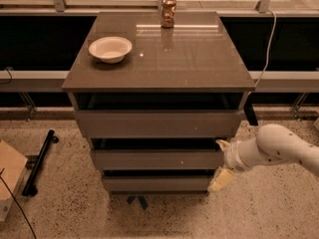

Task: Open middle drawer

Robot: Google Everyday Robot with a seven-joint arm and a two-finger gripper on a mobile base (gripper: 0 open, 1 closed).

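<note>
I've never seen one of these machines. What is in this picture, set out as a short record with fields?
furniture: grey-brown cabinet with three drawer fronts
middle drawer: flat front, no handle, tiny pale speck near centre
tool: at the middle drawer's right end, fingers spread, one above and one below that end
arm: white, at the picture's right
on top: white bowl at left, can at the back
floor: black bar at left

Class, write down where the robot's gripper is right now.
The gripper is at lower right in the camera view, at the right end of the middle drawer, below the top drawer.
</note>
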